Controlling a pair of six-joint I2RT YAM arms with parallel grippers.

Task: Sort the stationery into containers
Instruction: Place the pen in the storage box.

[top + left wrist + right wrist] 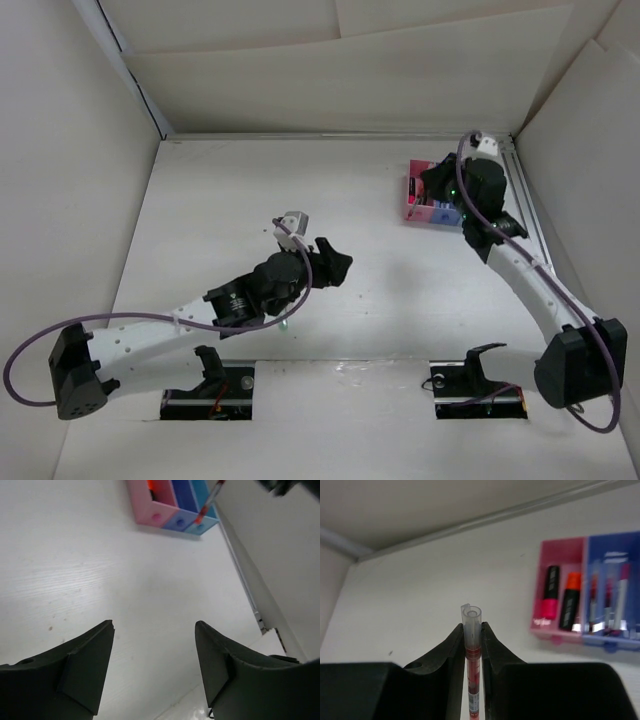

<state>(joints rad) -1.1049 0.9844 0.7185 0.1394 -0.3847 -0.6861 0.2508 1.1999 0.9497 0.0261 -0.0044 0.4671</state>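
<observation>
Item: pen [471,622], thin, red with a clear cap, pinched upright between the pressed-in jaws of the right gripper [471,632] and hanging just above the containers [420,203], its lower end near their front wall. Containers: three joined bins. The pink bin [555,629] has two highlighters [560,599] in it, and the darker blue bin [607,555] beside it has several pens. The light blue bin [201,492] shows only in part, its contents not clear. Step in hand, by judgement: delivery of the pen, not yet let go. The next move calls for centring it over the darker blue bin with its like, lowering and tipping it so its length fits inside, then parting the jaws. Left gripper [154,630]: jaws spread, nothing between them, well apart from the containers over bare table [100,570]. Room: the side wall [280,555] and a metal rail [525,200] stand close beside the containers' light blue end, so little clearance there. The table is open on the pink side and in front.
</observation>
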